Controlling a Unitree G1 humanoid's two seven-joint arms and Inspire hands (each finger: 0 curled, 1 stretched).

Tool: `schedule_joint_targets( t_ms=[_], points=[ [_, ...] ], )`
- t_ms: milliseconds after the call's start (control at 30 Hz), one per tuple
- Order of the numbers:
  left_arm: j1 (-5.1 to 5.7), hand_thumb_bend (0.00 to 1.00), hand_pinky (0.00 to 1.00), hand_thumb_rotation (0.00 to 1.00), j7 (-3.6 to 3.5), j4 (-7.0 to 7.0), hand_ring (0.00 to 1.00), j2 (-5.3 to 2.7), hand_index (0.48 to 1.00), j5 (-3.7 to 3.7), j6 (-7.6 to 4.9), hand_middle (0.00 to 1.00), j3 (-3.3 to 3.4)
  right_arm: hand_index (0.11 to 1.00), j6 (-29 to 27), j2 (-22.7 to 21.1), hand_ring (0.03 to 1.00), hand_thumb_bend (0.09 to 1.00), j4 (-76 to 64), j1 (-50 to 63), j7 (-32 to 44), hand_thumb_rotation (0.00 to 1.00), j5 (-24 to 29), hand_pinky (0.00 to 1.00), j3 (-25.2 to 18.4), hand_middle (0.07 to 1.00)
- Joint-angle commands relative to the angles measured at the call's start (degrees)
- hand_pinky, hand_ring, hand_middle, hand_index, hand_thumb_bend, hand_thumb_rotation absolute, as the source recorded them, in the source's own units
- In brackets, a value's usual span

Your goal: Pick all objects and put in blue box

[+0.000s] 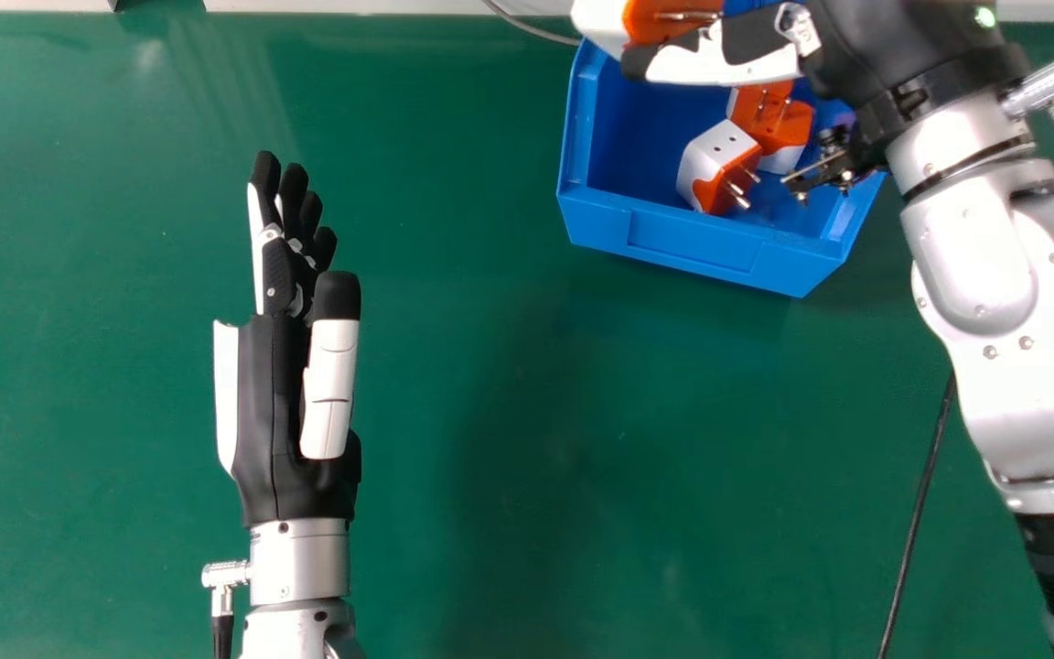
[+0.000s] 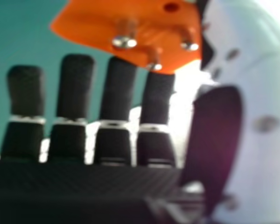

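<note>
Left robot hand (image 1: 267, 403): left of centre, over the green tabletop (image 1: 79, 412), fingers extended and relaxed, nothing held.
Held adapter (image 1: 672, 18): orange and white, at the top edge right of centre, above the blue box's far side.
Blue box (image 1: 687, 245): upper right of the frame.
Nearer boxed adapter (image 1: 708, 156): inside, lying tilted, metal prongs showing.
Orange plug pieces (image 1: 772, 122): inside, just behind it; exact number unclear.
Right robot hand (image 1: 715, 66): upper right, partly closed, adapter gripped between thumb and fingertip.
Black cable (image 1: 913, 531): lower right.
</note>
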Motion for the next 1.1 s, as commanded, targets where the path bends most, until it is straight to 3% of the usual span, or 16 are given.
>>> schedule_joint_targets(
  t_ms=[0, 267, 400, 500, 633, 833, 1067],
  points=[
    [0.21, 0.81, 1.00, 0.87, -0.21, -0.74, 1.00, -2.06, 1.000, -0.05, -0.78, 1.00, -0.48, 0.529, -0.4, -1.0, 0.392, 0.504, 0.8, -3.2, -1.8, 0.00, 0.5, 0.32, -1.3, 0.485],
    [0.17, 0.81, 1.00, 0.87, 0.21, -0.52, 1.00, -2.02, 1.000, 0.34, -1.09, 1.00, -0.30, 0.529, -0.2, -3.1, 0.392, 0.504, 9.8, -7.4, -4.5, 0.00, -0.4, 0.32, -1.6, 0.485],
    [0.04, 0.81, 1.00, 0.87, -0.37, -0.35, 1.00, -1.99, 1.000, -0.54, -1.07, 1.00, -0.33, 0.523, -0.2, -3.9, 0.394, 0.503, 16.0, -10.1, -6.1, 0.00, -0.6, 0.32, -0.9, 0.486],
    [-0.02, 0.81, 1.00, 0.87, -0.49, -0.30, 1.00, -2.00, 1.000, -0.68, -1.00, 1.00, -0.30, 0.523, 1.4, -3.7, 0.394, 0.503, 21.1, -12.5, -8.0, 0.00, -2.2, 0.32, 0.4, 0.486],
    [0.07, 0.81, 1.00, 0.86, -0.01, -0.51, 1.00, -1.98, 1.000, -0.05, -0.97, 1.00, -0.26, 0.519, 2.0, -3.0, 0.397, 0.502, 28.2, -15.4, -11.4, 0.00, -3.1, 0.32, 2.0, 0.489],
    [0.12, 0.81, 1.00, 0.86, 0.01, -0.74, 1.00, -1.97, 1.000, -0.12, -0.95, 1.00, -0.26, 0.519, 1.4, -2.0, 0.397, 0.502, 37.9, -18.7, -14.7, 0.00, -1.9, 0.32, 3.9, 0.489],
    [-0.18, 0.82, 1.00, 0.86, 0.25, -0.31, 1.00, -1.92, 1.000, 0.41, -1.19, 1.00, -0.24, 0.522, -1.7, -1.6, 0.401, 0.500, 45.9, -20.5, -16.9, 0.00, -2.1, 0.32, 7.5, 0.491]
  ],
)
